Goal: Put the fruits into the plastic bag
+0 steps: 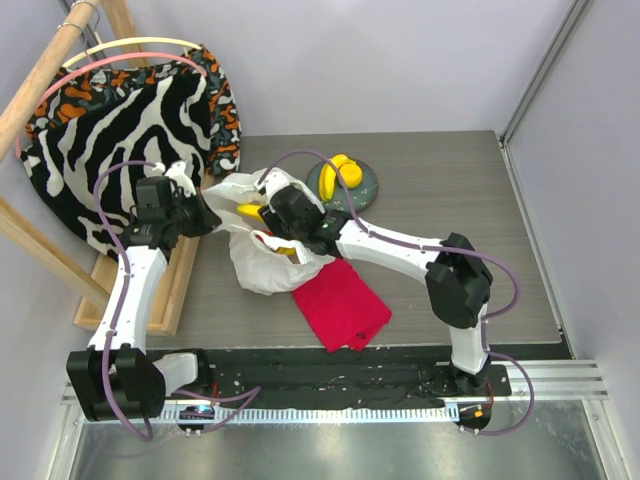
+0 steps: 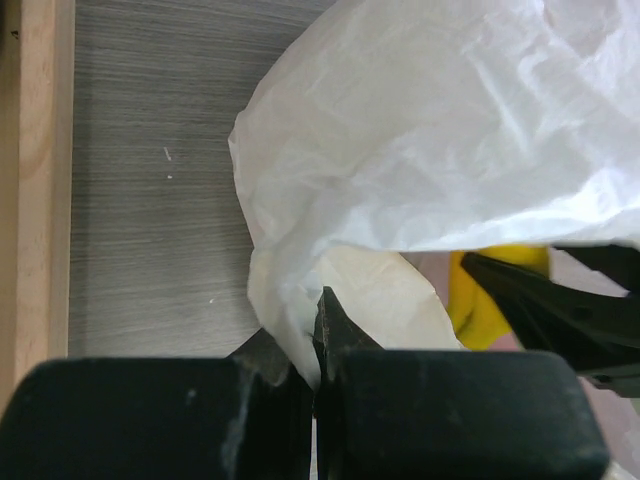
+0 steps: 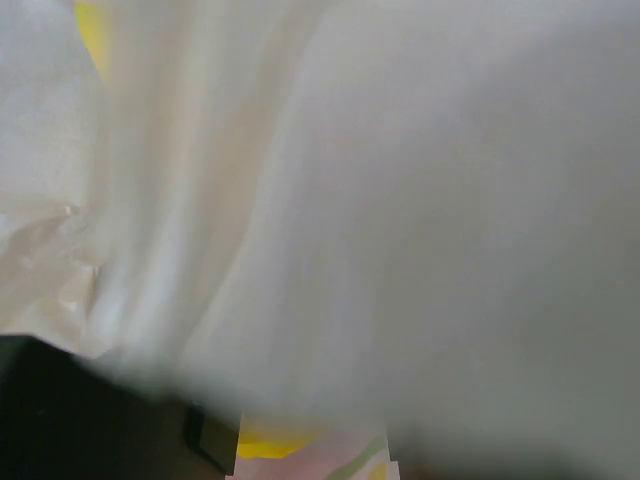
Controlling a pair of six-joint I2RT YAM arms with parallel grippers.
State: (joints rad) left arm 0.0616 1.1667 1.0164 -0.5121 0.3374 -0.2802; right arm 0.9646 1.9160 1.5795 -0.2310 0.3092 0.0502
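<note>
The white plastic bag (image 1: 262,258) lies crumpled left of the table's middle, its mouth held up. My left gripper (image 1: 207,214) is shut on the bag's edge; in the left wrist view the film (image 2: 420,130) is pinched between the closed jaws (image 2: 318,335). My right gripper (image 1: 287,214) reaches into the bag's mouth. Its dark fingers (image 2: 560,310) show beside a yellow fruit (image 2: 478,300). The right wrist view is filled with blurred bag film (image 3: 400,200) and a bit of yellow (image 3: 265,442); its jaws are hidden. Yellow fruits (image 1: 340,172) lie on the dark plate (image 1: 368,190).
A red folded cloth (image 1: 340,303) lies just right of the bag. Zebra-striped fabric (image 1: 130,130) hangs on a wooden frame (image 1: 170,290) at the left. The frame's wood base (image 2: 35,180) runs beside the left gripper.
</note>
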